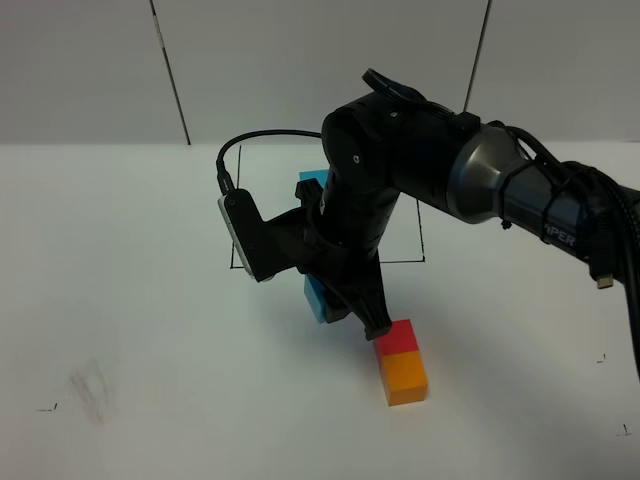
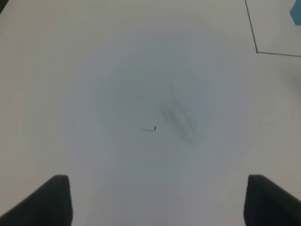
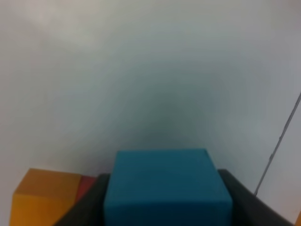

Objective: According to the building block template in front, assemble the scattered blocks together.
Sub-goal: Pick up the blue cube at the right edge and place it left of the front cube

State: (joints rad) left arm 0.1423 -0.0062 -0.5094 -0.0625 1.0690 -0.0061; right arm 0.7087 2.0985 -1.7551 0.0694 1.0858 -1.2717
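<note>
The scattered blocks [image 1: 405,386] lie in front of the black rectangle [image 1: 421,236] drawn on the white table [image 1: 140,320]. Nearest the viewer, and farthest from the rectangle, sits the orange block [image 1: 404,374]. The red block [image 1: 397,338] touches its far face, one step closer to the rectangle. Just outside the rectangle's front edge, the right gripper [image 3: 167,207] pinches the light blue block [image 1: 318,298] between its two fingers [image 3: 244,202]. Whether this block rests on the table or touches the red block cannot be told. Inside the rectangle, the building block template [image 1: 312,178] is mostly hidden behind the right arm [image 1: 480,185], and only a blue corner shows. The left gripper [image 2: 157,200], with its fingertips [image 2: 54,200] spread wide, hangs over bare table outside one corner of the rectangle.
</note>
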